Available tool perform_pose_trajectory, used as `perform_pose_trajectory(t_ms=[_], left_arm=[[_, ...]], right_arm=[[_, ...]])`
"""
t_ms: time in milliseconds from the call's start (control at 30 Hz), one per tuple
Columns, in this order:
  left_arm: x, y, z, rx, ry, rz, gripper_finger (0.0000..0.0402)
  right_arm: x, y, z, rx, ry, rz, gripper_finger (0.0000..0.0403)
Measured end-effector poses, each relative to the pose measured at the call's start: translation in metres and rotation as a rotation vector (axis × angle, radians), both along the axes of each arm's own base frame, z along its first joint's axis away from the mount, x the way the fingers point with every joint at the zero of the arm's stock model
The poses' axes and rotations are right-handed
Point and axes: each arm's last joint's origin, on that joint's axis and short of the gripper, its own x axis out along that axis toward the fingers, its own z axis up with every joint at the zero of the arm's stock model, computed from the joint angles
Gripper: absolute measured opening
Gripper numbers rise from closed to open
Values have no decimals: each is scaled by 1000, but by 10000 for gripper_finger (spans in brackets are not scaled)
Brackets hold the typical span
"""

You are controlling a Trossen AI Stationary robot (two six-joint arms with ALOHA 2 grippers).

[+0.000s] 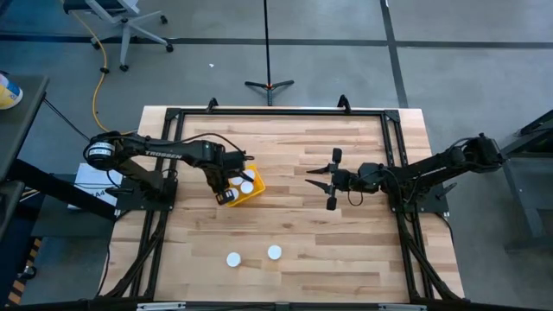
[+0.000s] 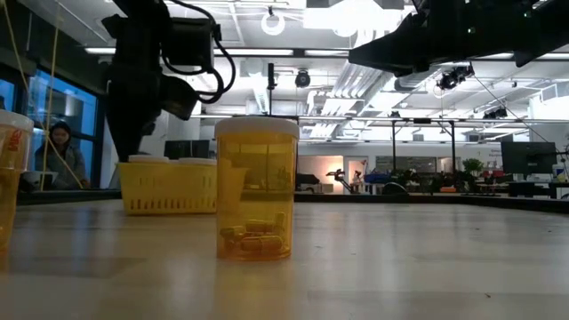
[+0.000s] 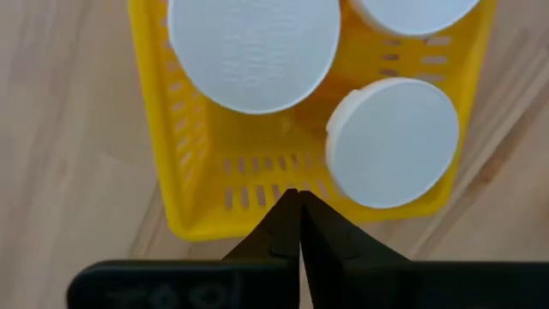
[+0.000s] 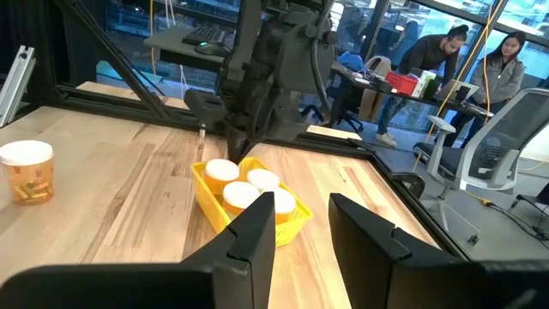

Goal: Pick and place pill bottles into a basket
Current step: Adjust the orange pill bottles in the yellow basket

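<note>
Because the left gripper [image 1: 226, 183] hangs directly over the basket [image 1: 253, 195] with its fingers pressed together on nothing, it reads as an arm between jobs, its load presumably already down among the bottles below it. The left wrist view bears this out: the two dark fingertips meet in a closed point above the basket's end wall, with white caps [image 3: 254, 50] sitting inside. The right gripper [image 1: 332, 179] waits well apart to the right over bare wood, its fingers partly spread and holding nothing, most likely kept clear so the arms don't cross.

The basket is a bright yellow plastic bin with low slotted walls, standing left of the table's middle and turned at a slant. Four capped bottles seem to be packed in it in the right wrist view, though the arm hides part of it from above. Two more pill bottles [image 1: 233, 259] [image 1: 274, 252] stand near the table's near edge, well apart from the basket. Up close, one bottle [image 2: 256, 188] shows amber see-through walls, a white cap and pills heaped at its bottom.
</note>
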Motion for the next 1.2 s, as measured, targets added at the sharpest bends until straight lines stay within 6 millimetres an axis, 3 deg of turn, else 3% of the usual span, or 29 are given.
perform_pose_trajectory(t_ms=[300,533,667,833,1000,1200], left_arm=[[2,-1,0,-43,-30,-5,22],[9,-1,2,-69,-101,-11,55],[10,0,2,-52,-117,-28,24],[15,1,3,-37,-168,-45,28],[11,2,2,29,-125,-46,61],[1,2,0,51,-16,-49,27]], right_arm=[[0,0,0,-3,0,1,103],[0,0,0,-2,0,1,103],[0,0,0,-2,0,0,103],[0,0,0,-1,0,0,103],[0,0,0,-1,0,0,103],[0,0,0,-1,4,0,103]])
